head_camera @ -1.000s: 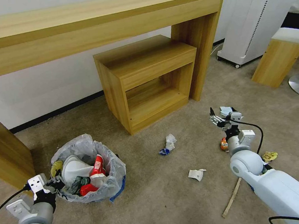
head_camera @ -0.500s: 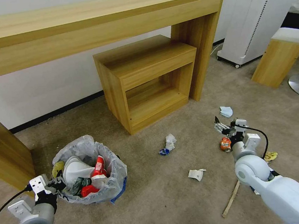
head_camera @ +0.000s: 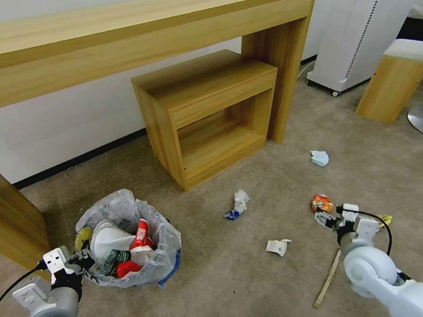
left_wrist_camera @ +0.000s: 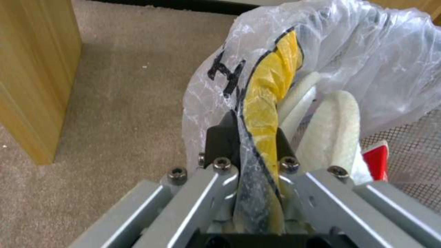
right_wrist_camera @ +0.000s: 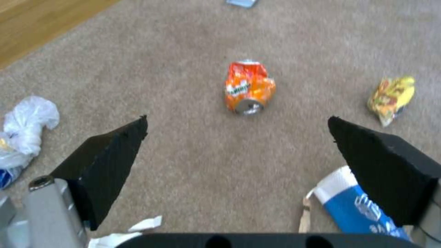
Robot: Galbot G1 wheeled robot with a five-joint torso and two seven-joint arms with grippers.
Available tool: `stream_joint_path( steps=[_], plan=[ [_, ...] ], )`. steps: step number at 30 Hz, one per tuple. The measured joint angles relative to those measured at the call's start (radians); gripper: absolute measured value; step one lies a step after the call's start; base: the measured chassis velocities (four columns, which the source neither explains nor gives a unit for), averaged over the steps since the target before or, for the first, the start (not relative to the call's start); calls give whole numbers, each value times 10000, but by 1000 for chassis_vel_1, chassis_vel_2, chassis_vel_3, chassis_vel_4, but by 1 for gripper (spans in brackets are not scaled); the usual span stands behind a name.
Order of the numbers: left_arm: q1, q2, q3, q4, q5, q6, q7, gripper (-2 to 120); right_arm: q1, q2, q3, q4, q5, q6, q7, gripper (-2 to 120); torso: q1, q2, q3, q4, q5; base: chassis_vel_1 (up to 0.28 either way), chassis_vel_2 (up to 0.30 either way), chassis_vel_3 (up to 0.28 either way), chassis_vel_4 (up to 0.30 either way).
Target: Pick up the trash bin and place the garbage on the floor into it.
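The trash bin (head_camera: 162,241), lined with a crinkly whitish bag (left_wrist_camera: 367,58), stands on the beige floor (head_camera: 222,286) at the left, full of slippers and red wrappers. My left gripper (head_camera: 80,262) (left_wrist_camera: 255,137) is shut on its near rim, pinching bag and a yellow wrapper (left_wrist_camera: 271,86). My right gripper (head_camera: 325,218) (right_wrist_camera: 238,120) hangs open low over the carpet, just short of a crushed orange can (head_camera: 320,201) (right_wrist_camera: 248,88). Other garbage lies around: a yellow wrapper (head_camera: 385,219) (right_wrist_camera: 392,94), a blue-white cup (right_wrist_camera: 356,203), a wooden stick (head_camera: 328,279).
Crumpled white and blue paper (head_camera: 239,203), a white scrap (head_camera: 277,246) and a pale blue paper (head_camera: 320,158) lie on the carpet. A small wooden shelf unit (head_camera: 207,114) stands under a long wooden desk (head_camera: 111,34). A white appliance (head_camera: 358,27) and a stool (head_camera: 397,80) are at the right.
My right arm has drawn back toward me and down, from beside the pale blue paper to just short of the orange can. The left gripper and bin have hardly moved.
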State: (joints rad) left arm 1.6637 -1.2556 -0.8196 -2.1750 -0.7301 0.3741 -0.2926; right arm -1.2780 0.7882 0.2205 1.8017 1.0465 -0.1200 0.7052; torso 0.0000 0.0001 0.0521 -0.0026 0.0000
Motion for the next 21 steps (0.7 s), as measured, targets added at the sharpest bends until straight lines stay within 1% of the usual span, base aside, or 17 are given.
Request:
stream_joint_path(
  steps=[6,8,10,16,17,21],
  plan=[
    [-27,22,-6,15,-7,-3,6,3,-146,89,38,-41,570,-277,221,100,0,0,0,0,-1,0,0,0,0],
    [-52,41,-39,41,-38,-12,6,3,-217,207,-46,-158,793,-455,528,100,0,0,0,0,0,0,0,0,0],
    [-58,48,-50,52,-51,-16,6,3,-225,254,-90,-235,822,-499,617,100,0,0,0,-1,0,0,0,0,0],
    [-108,87,-100,197,-141,-52,9,3,-55,828,-533,-1251,805,-658,1008,100,0,0,0,1,1,0,0,0,0],
    [-108,87,-100,197,-141,-52,9,3,-55,828,-533,-1251,805,-658,1008,100,0,0,0,1,1,0,0,0,0],
    [-168,120,-104,303,-175,-56,10,3,-132,1113,-584,-1946,511,-661,1115,100,0,0,0,0,0,0,0,0,0]
  ],
)
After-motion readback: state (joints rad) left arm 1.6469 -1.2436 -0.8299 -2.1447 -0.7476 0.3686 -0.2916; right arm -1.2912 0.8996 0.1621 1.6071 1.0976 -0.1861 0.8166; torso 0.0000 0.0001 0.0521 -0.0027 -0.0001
